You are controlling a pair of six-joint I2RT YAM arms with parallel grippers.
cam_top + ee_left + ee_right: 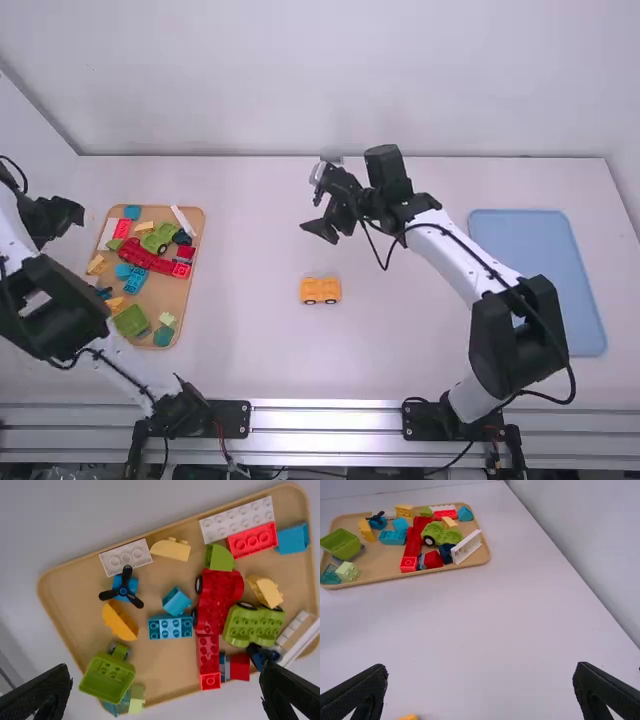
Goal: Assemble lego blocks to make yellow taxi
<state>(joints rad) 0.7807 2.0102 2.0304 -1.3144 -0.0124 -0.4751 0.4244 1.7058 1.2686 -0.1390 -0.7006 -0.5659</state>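
A yellow-orange car body on black wheels (321,290) stands on the bare table near the middle; a bit of this yellow car (409,717) shows at the bottom of the right wrist view. My right gripper (322,231) hangs above the table, farther back than the car. Its fingers are wide apart in the right wrist view, with nothing between them (480,680). My left gripper (78,213) is at the far left beside the block tray. From the left wrist view, the left gripper (166,690) is open over the tray, holding nothing.
The tan tray (190,300) at the left holds several loose blocks: a red car (217,600), a green car base (252,625), a green bin (107,676) and a blue brick (170,627). A blue tray (540,280) lies at the right, beside the right arm.
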